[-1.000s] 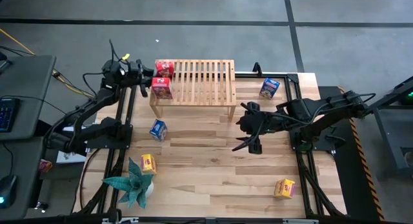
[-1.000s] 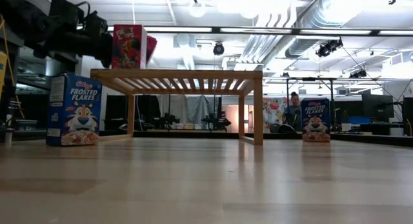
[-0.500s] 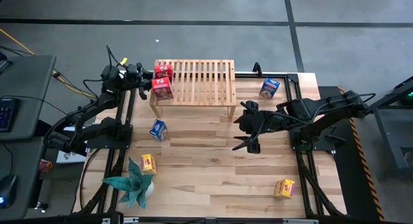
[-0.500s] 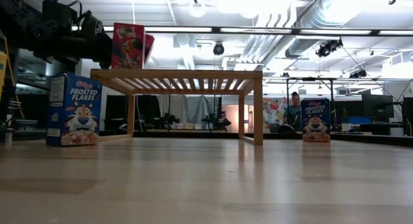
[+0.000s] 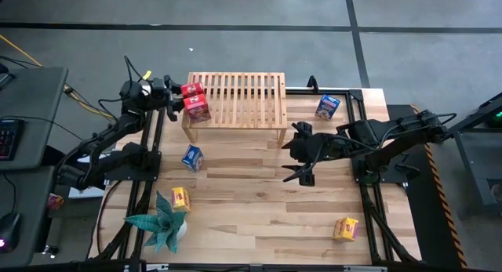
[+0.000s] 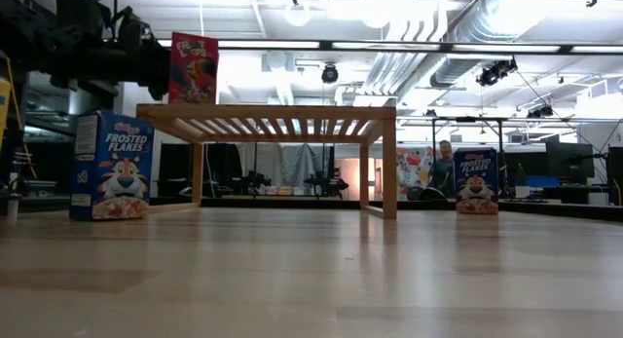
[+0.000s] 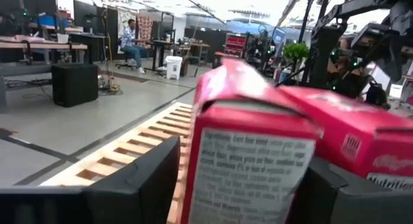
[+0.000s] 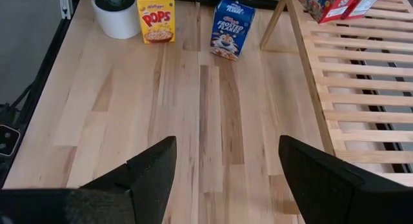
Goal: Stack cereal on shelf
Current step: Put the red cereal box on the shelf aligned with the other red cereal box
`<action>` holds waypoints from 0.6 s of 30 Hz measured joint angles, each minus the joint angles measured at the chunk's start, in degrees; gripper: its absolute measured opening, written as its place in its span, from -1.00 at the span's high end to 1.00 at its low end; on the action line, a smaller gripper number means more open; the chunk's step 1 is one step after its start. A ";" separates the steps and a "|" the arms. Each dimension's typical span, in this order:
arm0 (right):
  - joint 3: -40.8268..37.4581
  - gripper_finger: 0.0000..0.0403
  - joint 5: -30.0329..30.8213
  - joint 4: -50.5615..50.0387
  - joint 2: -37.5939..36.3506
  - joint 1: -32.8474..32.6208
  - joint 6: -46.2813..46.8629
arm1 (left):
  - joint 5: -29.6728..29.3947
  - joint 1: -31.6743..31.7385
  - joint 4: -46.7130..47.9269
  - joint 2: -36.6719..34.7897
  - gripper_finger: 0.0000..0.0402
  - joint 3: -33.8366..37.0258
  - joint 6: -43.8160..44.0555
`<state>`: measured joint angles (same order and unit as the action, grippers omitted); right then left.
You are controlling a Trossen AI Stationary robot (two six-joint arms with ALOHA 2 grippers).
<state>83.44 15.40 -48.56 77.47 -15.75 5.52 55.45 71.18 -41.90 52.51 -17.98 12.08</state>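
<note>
At the nine-o'clock end of the shelf [image 5: 243, 99], seen from above: left pincer [image 5: 174, 101], fingers [image 7: 135, 185] spread apart on either side of a red cereal box [image 5: 198, 109], gripping nothing. Clamped tighter a second ago; widened since. Reads as a release just made. Box upright on the slats at that end, squarer in the low view than half a second back. Second red box [image 5: 191, 89] close beside it toward six o'clock, also on the shelf.

Further out, at four o'clock from the shelf, above the counter [image 5: 251, 201]: right pincer [image 5: 302, 158], jaws wide apart, empty, unmoved.

Farther still, on the counter:
- Blue box [image 5: 192, 157] at seven o'clock from the shelf.
- Blue box [image 5: 327, 106] at three o'clock.
- Yellow box [image 5: 180, 198] farther toward seven.
- Yellow box [image 5: 346, 228] toward five.

Probably two of six placed, four to fetch.
</note>
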 joint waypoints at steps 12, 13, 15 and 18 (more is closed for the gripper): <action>0.00 -0.32 0.71 0.00 0.00 0.00 -0.59 | 0.56 2.33 -1.74 -4.72 -0.26 0.00 4.92; 0.00 -0.32 0.74 0.01 0.00 0.00 -0.63 | 0.30 2.38 -1.73 -4.91 -0.26 -0.20 5.20; 0.00 -0.32 0.87 0.02 0.00 0.00 -0.63 | -0.35 2.36 -1.72 -4.96 -0.26 -1.02 5.47; 0.00 -0.32 0.92 0.04 0.00 0.00 -0.63 | -0.81 2.36 -1.61 -4.89 -0.26 -2.69 6.33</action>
<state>83.44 16.32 -48.51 77.47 -15.75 4.89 54.63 73.54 -43.51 47.62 -20.67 18.41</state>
